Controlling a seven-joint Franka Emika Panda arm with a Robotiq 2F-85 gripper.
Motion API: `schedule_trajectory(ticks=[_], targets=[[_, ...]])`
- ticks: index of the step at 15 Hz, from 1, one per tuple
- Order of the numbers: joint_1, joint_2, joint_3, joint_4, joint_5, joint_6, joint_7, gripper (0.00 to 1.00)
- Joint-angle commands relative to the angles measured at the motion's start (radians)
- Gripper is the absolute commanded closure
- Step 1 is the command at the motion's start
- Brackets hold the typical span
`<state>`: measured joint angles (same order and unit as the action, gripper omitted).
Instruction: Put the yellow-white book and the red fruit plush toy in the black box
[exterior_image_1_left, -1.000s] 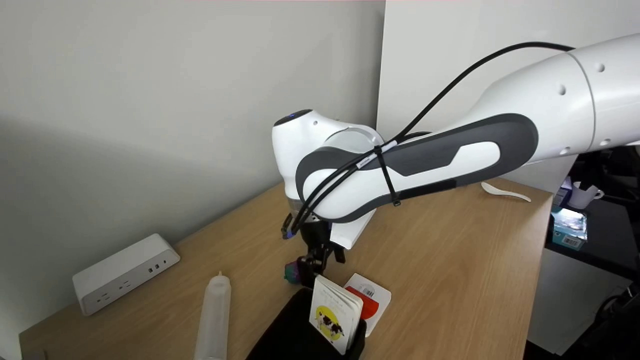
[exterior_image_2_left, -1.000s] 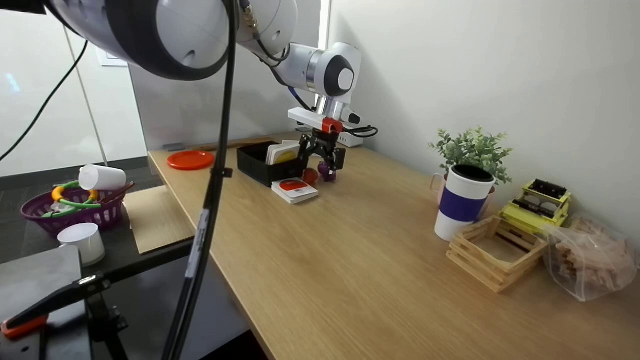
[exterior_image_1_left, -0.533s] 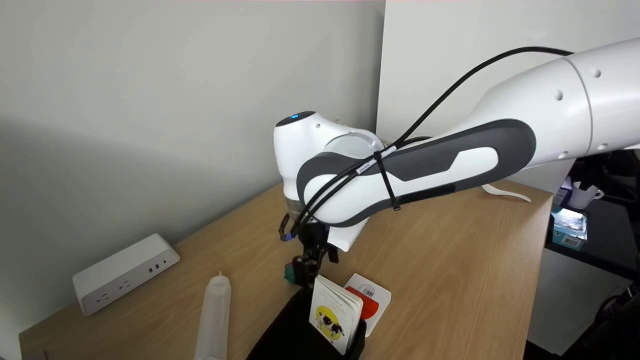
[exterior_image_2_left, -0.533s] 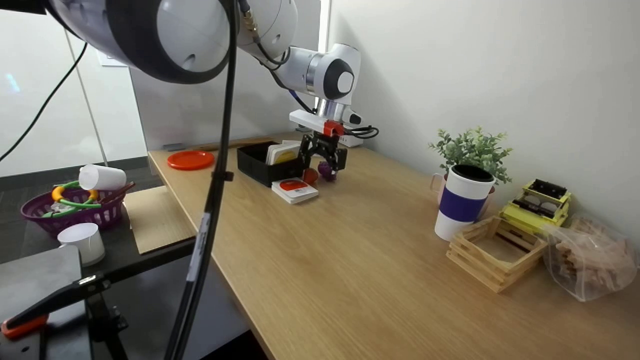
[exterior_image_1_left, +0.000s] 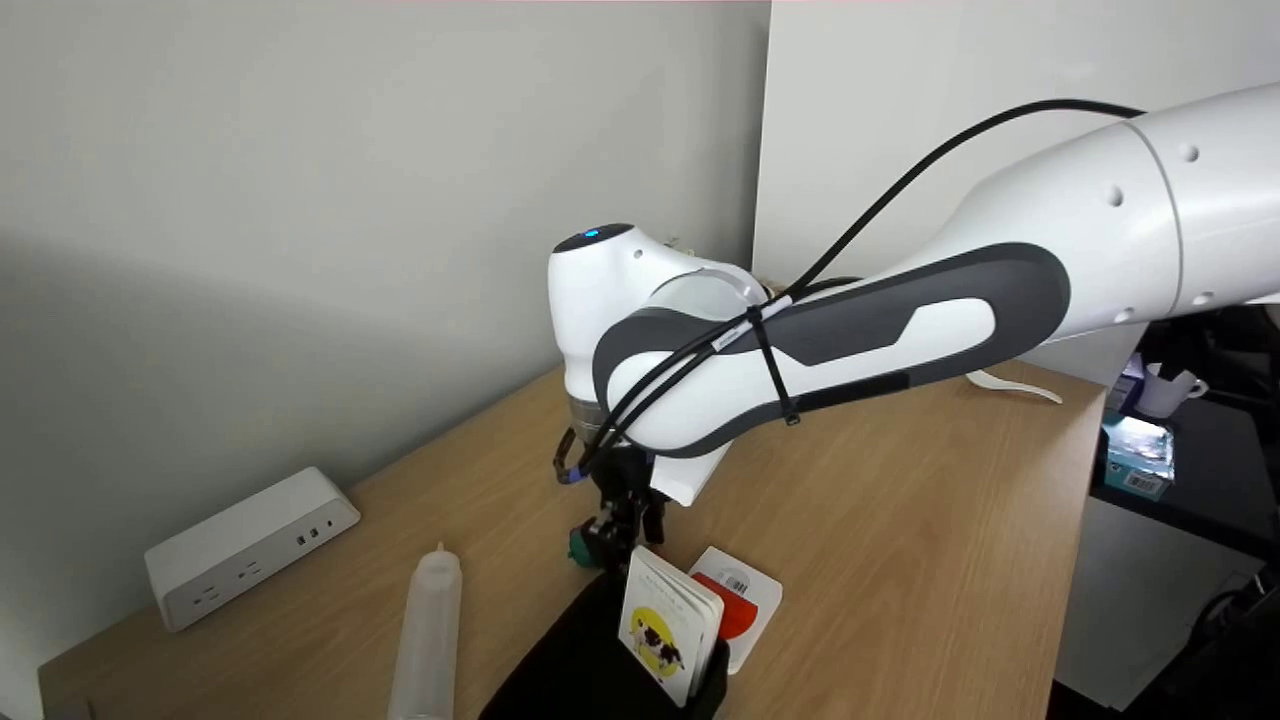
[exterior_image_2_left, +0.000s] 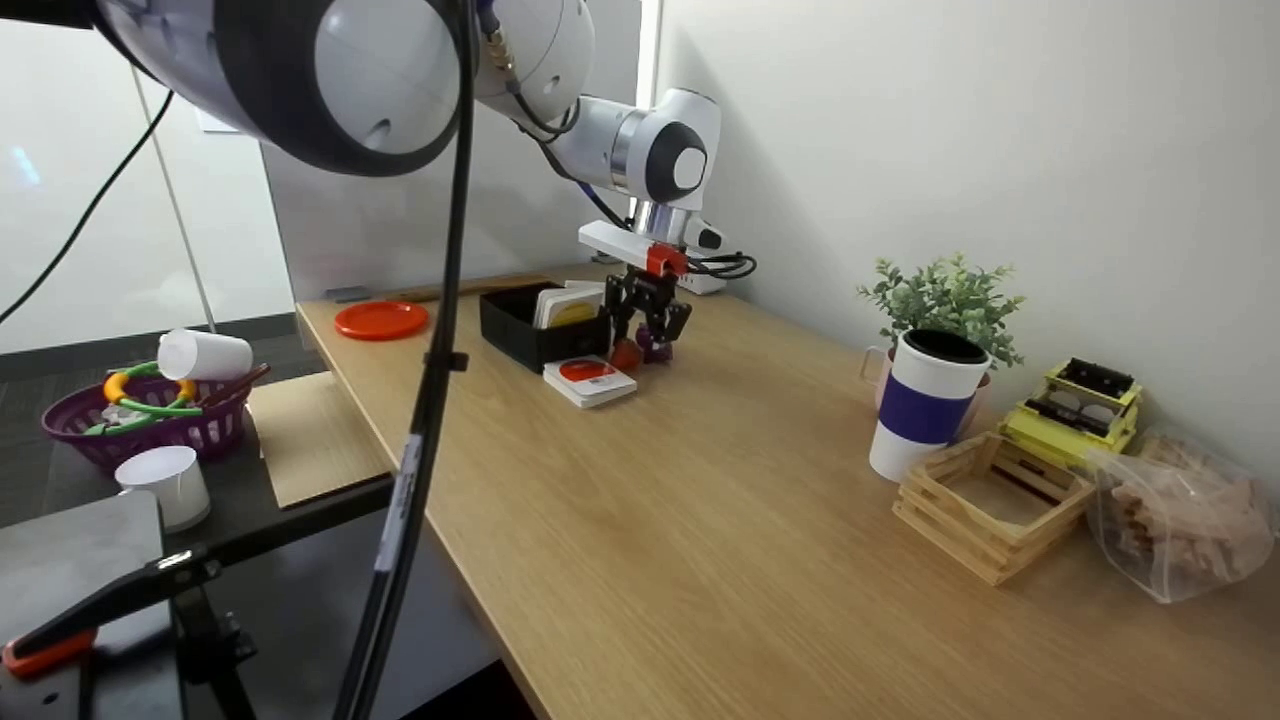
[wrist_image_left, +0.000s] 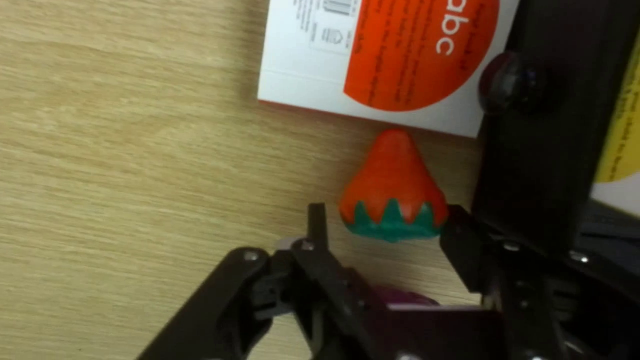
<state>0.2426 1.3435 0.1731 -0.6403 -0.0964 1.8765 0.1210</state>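
Observation:
The red fruit plush toy (wrist_image_left: 395, 170), strawberry-shaped with a green base, lies on the table between the open fingers of my gripper (wrist_image_left: 386, 227). In the wrist view the right finger meets the toy's side, while a gap separates the left finger from it. The toy (exterior_image_2_left: 626, 355) also shows below the gripper (exterior_image_2_left: 646, 335) in an exterior view; elsewhere it is hidden behind the gripper (exterior_image_1_left: 625, 540). Beside the right finger stands the black box (wrist_image_left: 530, 150), also seen in both exterior views. The yellow-white book (exterior_image_1_left: 660, 635) leans upright inside that box (exterior_image_1_left: 580, 650).
A white square book with a red disc (wrist_image_left: 420, 55) lies just beyond the toy, against the box. A purple toy (exterior_image_2_left: 655, 345) sits close behind the gripper. A clear bottle (exterior_image_1_left: 427, 640), a white socket box (exterior_image_1_left: 250, 545) and a red plate (exterior_image_2_left: 381, 320) are nearby.
My gripper has come down a little and its fingers have drawn closer together. The black box, with the book in it, has shifted slightly, and the red toy has moved slightly too.

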Motion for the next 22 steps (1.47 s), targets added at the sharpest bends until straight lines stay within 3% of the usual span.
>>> schedule_trajectory(ticks=[1, 3, 10, 22], targets=[[-0.005, 0.018, 0.007, 0.021, 0.004, 0.014, -0.017, 0.7], [-0.006, 0.019, 0.008, 0.023, 0.004, 0.014, -0.018, 0.77], [-0.001, 0.013, 0.004, 0.021, -0.001, 0.018, -0.011, 0.77], [0.063, -0.053, -0.053, 0.023, -0.091, 0.105, 0.078, 0.77]])
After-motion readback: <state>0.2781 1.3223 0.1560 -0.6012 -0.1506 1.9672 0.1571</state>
